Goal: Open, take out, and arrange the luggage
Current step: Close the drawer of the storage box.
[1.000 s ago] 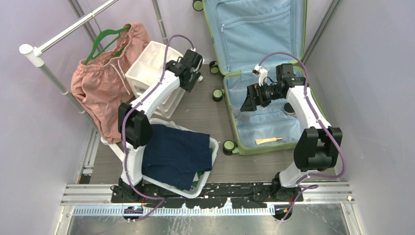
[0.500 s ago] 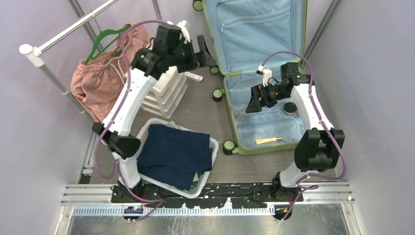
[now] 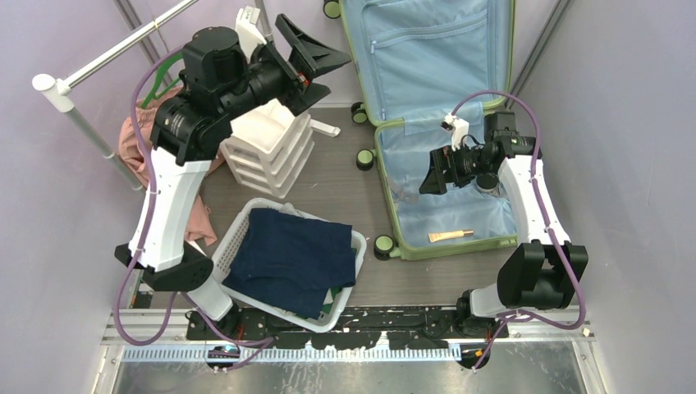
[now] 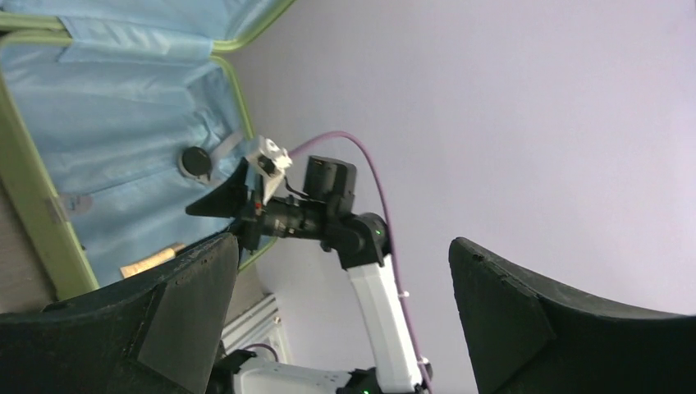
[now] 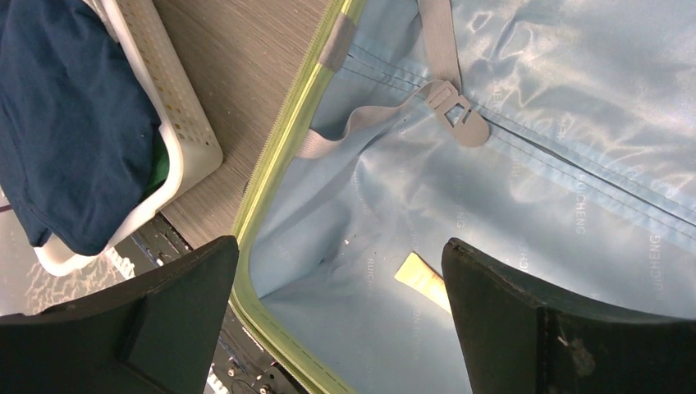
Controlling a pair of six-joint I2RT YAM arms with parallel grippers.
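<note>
The light-green luggage (image 3: 447, 209) lies open on the floor at the right, its blue-lined lid (image 3: 427, 49) leaning against the back wall. A small tan tube (image 3: 451, 235) lies in the lower half, and a dark round item (image 3: 487, 182) shows partly behind my right arm. My right gripper (image 3: 428, 176) hovers open over the lining (image 5: 509, 189), above the tube (image 5: 423, 279) and the grey strap buckle (image 5: 454, 111); nothing is between its fingers (image 5: 341, 246). My left gripper (image 3: 331, 80) is raised high left of the lid, open and empty (image 4: 343, 246), facing the luggage (image 4: 123, 139).
A white drawer unit (image 3: 271, 144) stands under my left arm. A white basket (image 3: 359, 246) holding navy clothing (image 3: 291, 258) sits near front centre. A pink garment (image 3: 135, 135) hangs from the rail (image 3: 107, 61) at the left. Walls close in on both sides.
My left arm has swung up from beside the drawer unit to high above it, and its jaws have opened wide. My right gripper has drifted slightly right over the luggage.
</note>
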